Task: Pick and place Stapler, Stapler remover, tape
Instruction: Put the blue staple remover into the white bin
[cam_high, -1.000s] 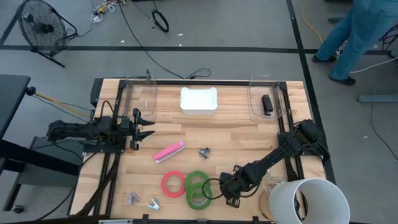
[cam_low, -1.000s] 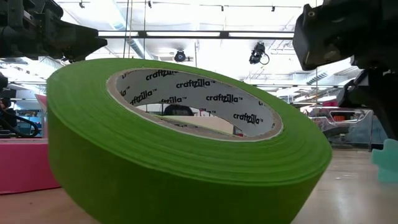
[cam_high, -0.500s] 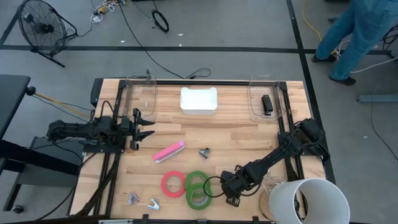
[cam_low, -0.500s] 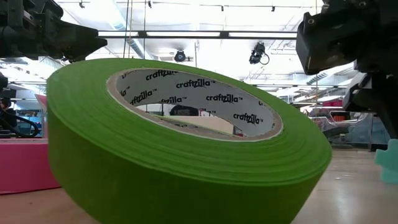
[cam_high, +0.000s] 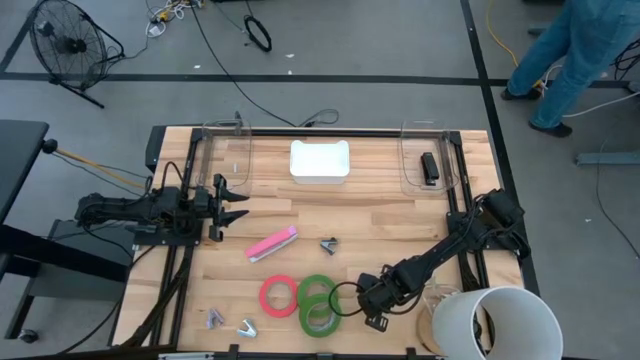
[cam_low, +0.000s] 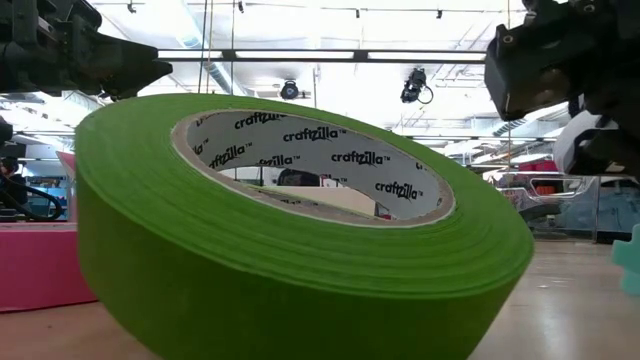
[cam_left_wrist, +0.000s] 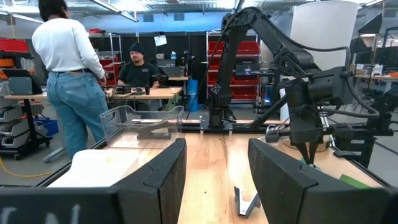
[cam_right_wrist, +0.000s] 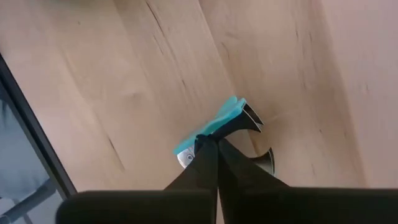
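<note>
Near the front edge my right gripper (cam_high: 373, 319) points down, shut on a teal stapler remover (cam_right_wrist: 219, 127) with metal claws that lies on the wood. Left of it lie two green tape rolls (cam_high: 319, 303), one leaning on the other, and a red-pink tape roll (cam_high: 279, 295); a green roll (cam_low: 300, 250) fills the low view. A pink stapler (cam_high: 271, 243) and a dark stapler remover (cam_high: 328, 245) lie mid-table. My left gripper (cam_high: 232, 205) waits open at the left, above the table. My right gripper pinches the remover's teal plastic wing (cam_right_wrist: 200, 138) between its two fingertips, about midway along it. The fingers come from above, slanting down, and lie across the wing. The remover rests on the table. How far back it reaches between the fingers does not show.
A white box (cam_high: 320, 161) sits at the far middle between two clear bins; the right bin (cam_high: 408, 168) holds a black stapler (cam_high: 429, 167). A white bucket (cam_high: 495, 325) stands at the front right. Two more removers (cam_high: 230, 322) lie front left. People stand beyond the table.
My right gripper has shut on the teal remover and rolled a little about its own line. In the low view the remover has shifted slightly toward the picture's right edge.
</note>
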